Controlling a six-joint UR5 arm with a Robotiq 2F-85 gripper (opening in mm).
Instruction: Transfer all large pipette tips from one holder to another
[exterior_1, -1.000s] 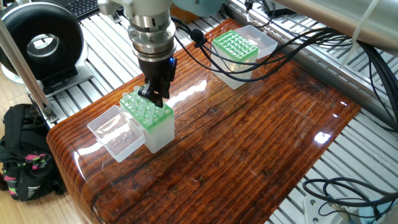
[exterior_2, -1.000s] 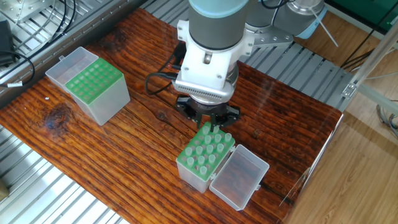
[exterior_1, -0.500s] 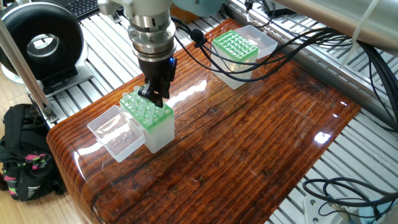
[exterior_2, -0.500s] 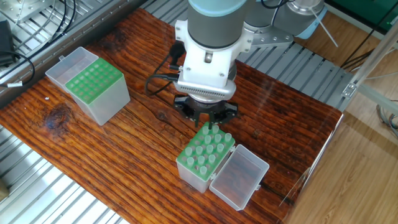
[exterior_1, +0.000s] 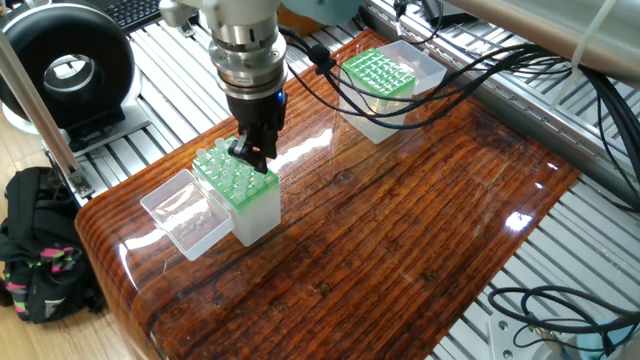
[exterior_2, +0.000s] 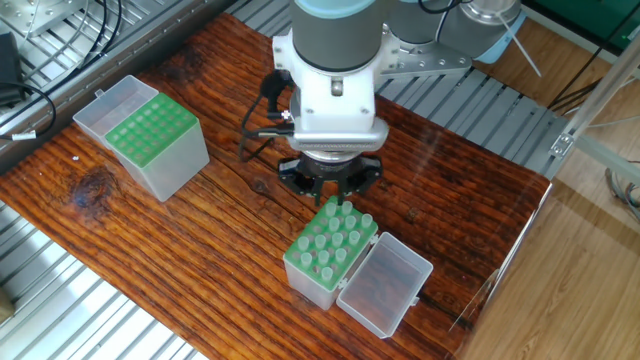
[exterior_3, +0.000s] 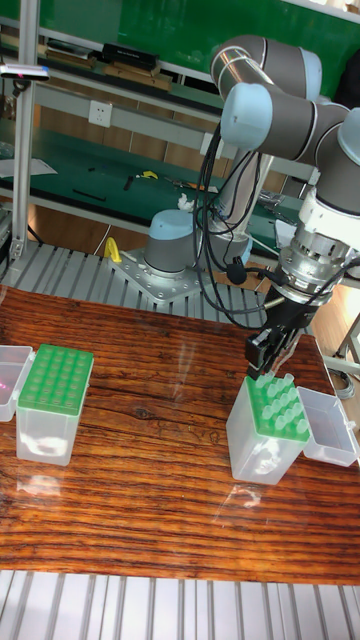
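My gripper (exterior_1: 252, 152) hangs over the partly filled holder (exterior_2: 328, 254) near the worktop (exterior_1: 420, 230) edge, aligned for picking. Whether it grasps a tip, I cannot tell.

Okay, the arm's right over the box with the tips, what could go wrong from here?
1. The pincer sits at the back corner of the partly filled tip box, where the large pipette tips stand packed close together. Its fingers might nudge a neighbouring tip.
2. Whether it is shut on a tip cannot be told, so a lift might come away empty.
3. The empty tip box stands far across the table; a loosely held tip might drop on the way.
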